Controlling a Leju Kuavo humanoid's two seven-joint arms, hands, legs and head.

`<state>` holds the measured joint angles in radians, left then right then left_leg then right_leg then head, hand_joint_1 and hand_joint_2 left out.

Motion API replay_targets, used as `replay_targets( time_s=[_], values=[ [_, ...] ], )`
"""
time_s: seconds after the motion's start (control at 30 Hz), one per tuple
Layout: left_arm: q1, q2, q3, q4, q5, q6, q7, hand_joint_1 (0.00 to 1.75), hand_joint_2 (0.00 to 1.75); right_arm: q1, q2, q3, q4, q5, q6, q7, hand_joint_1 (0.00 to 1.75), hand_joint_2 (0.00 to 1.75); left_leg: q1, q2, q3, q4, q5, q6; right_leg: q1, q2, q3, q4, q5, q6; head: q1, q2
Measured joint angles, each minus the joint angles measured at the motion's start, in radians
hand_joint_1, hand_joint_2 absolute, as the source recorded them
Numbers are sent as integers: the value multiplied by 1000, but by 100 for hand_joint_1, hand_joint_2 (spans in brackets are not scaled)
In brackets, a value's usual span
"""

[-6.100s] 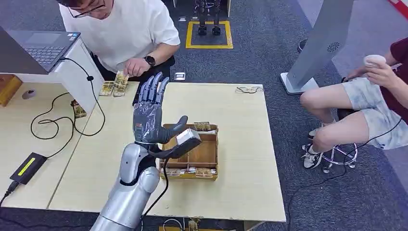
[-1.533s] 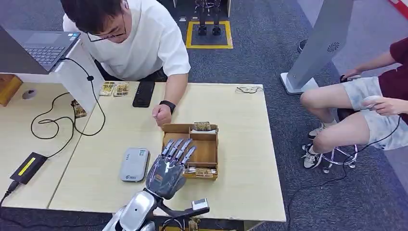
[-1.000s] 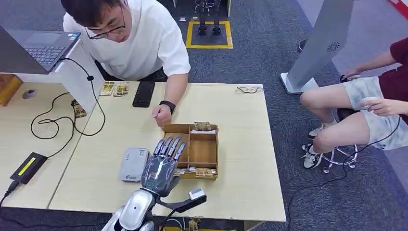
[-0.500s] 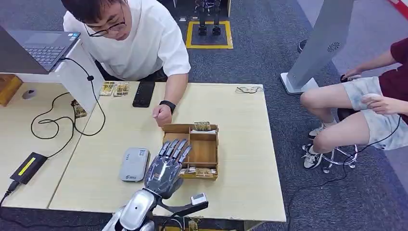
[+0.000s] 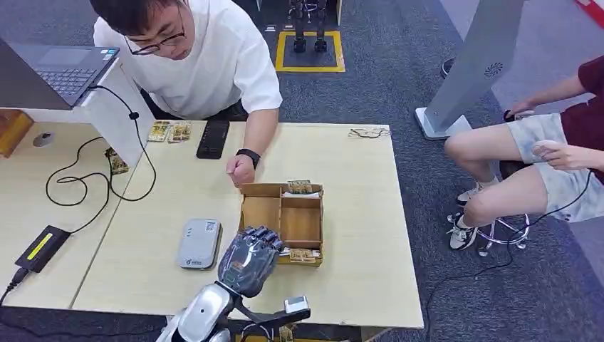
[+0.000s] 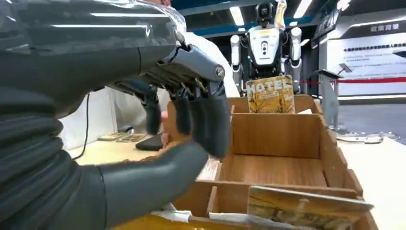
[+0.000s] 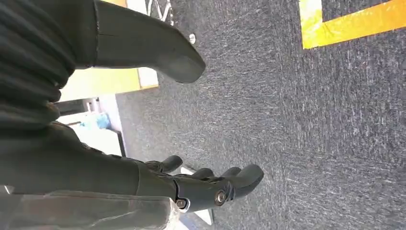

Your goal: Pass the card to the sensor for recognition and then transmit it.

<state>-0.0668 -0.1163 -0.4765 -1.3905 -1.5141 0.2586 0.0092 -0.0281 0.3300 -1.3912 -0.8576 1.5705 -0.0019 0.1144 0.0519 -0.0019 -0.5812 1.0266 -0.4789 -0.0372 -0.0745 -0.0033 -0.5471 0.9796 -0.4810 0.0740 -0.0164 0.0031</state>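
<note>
My left hand hangs over the near left corner of the wooden box, fingers curled in against the thumb. In the left wrist view the left hand has its fingertips meeting the thumb, and a pale card edge shows just under the pinch. More cards lie in the box's near slot, and one card stands upright in the far compartment. The grey card sensor lies flat on the table just left of the hand. My right hand hangs over the carpet, fingers apart and holding nothing.
A person in a white shirt leans over the far side, fist resting on the table beside the box. A black phone, loose cards, a laptop and cables sit at the far left. Another person sits to the right.
Half a second ago my left hand's fingers were stretched out over the box; now they are curled in against the thumb. The hand has come down to the box's near left corner.
</note>
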Motion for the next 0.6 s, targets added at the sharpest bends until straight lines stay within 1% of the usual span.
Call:
replay_targets(
  time_s=[0.13, 0.37, 0.6],
  values=[
    [0, 1, 0, 21, 0, -6, 0, 175, 175, 0, 0, 1, 0, 0, -1, 0, 0, 175, 0, 0, 0, 0, 0, 0, 0, 0, 0, 0, 0, 0, 0, 0],
    [0, 1, 0, 22, 0, -6, 0, 175, 175, 0, 0, 1, 0, 0, -1, 0, 0, 175, 0, 0, 0, 0, 0, 0, 0, 0, 0, 0, 0, 0, 0, 0],
    [-2, 6, 0, 69, 1, -15, -1, 175, 175, 0, 0, 9, 0, 0, -3, -1, 0, 175, 0, 0, 0, 0, 0, 0, 0, 0, 0, 0, 0, 0, 0, 0]
  ],
)
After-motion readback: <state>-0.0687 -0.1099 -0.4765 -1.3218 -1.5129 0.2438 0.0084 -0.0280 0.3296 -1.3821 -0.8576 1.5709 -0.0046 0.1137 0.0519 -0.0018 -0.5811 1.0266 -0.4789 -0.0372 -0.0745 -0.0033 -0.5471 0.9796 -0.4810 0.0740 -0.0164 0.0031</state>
